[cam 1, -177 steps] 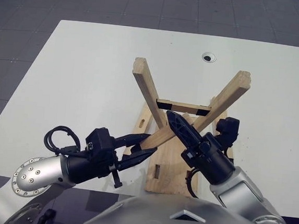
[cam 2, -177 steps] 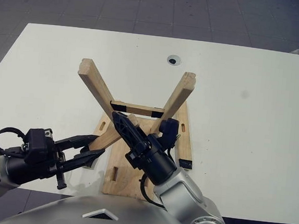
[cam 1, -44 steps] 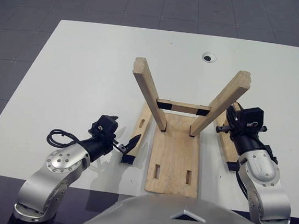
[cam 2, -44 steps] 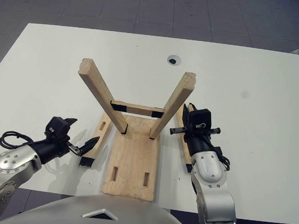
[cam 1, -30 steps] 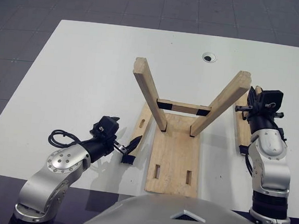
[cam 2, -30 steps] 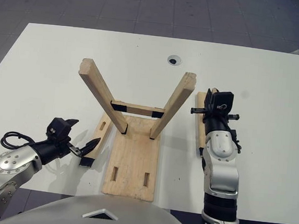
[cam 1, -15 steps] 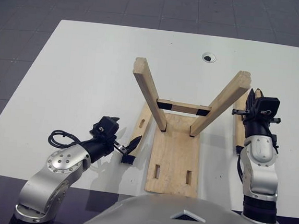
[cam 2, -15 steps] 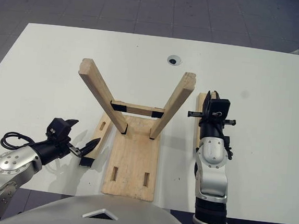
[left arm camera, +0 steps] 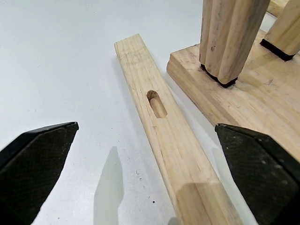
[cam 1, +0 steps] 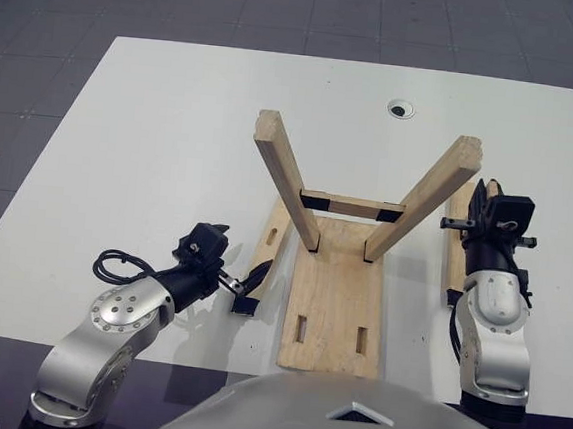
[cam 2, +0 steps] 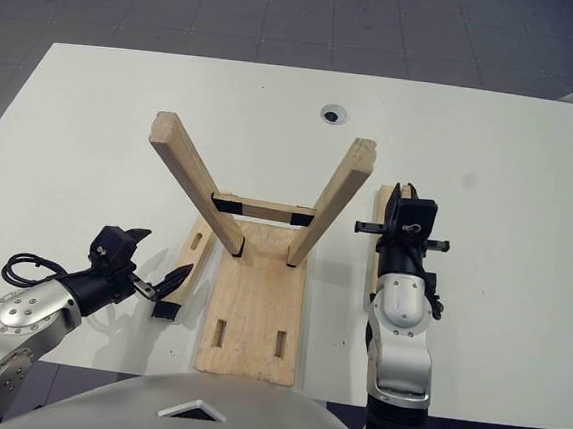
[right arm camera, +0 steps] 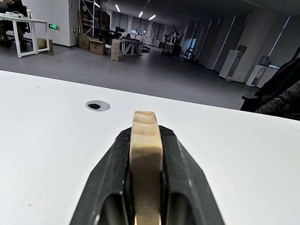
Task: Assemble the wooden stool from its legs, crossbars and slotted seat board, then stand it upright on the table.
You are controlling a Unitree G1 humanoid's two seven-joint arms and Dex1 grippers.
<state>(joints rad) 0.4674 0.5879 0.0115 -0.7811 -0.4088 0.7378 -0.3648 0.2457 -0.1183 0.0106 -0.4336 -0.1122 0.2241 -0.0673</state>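
1. Seat board (cam 1: 331, 299) lies flat on the table (cam 1: 152, 143), with two upright legs (cam 1: 288, 180) and a crossbar (cam 1: 353, 205) slotted in.
2. My right gripper (right arm camera: 146, 133) is pinching a crossbar just right of the board.
3. My left gripper (cam 1: 249, 290) has its fingers spread either side of the slotted leg (left arm camera: 159, 126), which lies along the board's left edge.

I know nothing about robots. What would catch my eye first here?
A half-built stool in mid-table: two legs rise slanting from the flat seat board, joined by a crossbar. Right of the board, the right gripper is shut on a crossbar. Left of it, the left gripper sits open either side of a slotted leg lying on the table.
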